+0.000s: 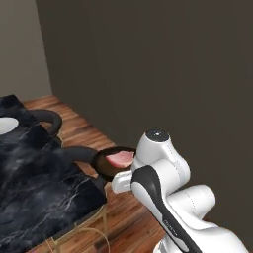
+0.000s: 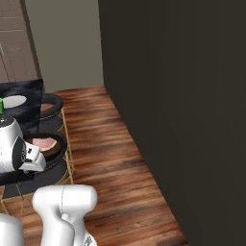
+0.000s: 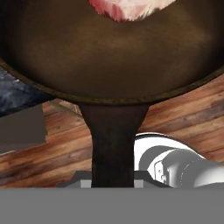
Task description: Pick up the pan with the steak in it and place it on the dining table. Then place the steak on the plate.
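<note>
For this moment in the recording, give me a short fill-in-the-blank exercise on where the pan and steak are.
1. The pink-red raw steak lies inside the dark round ____.
2. The gripper is shut on the pan's ____.
3. The pan is held in the air beside the edge of the glossy black marble ____.
4. The round white plate on that top holds ____.

Missing words: pan; handle; dining table; nothing

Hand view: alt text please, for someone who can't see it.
A dark pan seen close from above, its handle running down to the end effector, which is shut on it. Pink steak lies at the pan's far edge; wooden floor shows below.
</note>
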Tool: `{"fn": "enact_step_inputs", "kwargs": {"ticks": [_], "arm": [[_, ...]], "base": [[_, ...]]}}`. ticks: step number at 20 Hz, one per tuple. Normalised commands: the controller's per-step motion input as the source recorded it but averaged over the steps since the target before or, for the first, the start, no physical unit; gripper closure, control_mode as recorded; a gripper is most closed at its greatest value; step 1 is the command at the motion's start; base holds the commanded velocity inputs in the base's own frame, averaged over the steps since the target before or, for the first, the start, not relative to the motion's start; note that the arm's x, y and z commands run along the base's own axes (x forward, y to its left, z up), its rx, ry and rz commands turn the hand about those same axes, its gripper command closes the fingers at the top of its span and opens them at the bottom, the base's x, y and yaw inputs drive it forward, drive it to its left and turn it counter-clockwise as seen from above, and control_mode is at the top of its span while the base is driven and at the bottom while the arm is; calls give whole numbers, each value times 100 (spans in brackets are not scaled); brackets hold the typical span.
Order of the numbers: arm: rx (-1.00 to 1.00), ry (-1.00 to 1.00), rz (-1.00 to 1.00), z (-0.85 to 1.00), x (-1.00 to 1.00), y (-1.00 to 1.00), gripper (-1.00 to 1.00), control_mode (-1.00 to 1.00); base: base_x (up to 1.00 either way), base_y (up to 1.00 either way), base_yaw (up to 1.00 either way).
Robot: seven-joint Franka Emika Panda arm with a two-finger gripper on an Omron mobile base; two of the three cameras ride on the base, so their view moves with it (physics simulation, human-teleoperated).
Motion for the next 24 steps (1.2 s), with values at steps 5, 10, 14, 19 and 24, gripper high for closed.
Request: {"fn": "enact_step_inputs", "kwargs": {"ticks": [5,10,14,19,24], "arm": [[0,0,0,0,0,0,100,100],[0,0,0,0,0,0,100,100],[0,0,0,0,0,0,100,100],[0,0,0,0,0,0,100,100],[0,0,0,0,0,0,100,100]], "base": [[0,0,47],[0,0,17],[13,-29,2],[43,-77,6],[42,-80,6]]}}
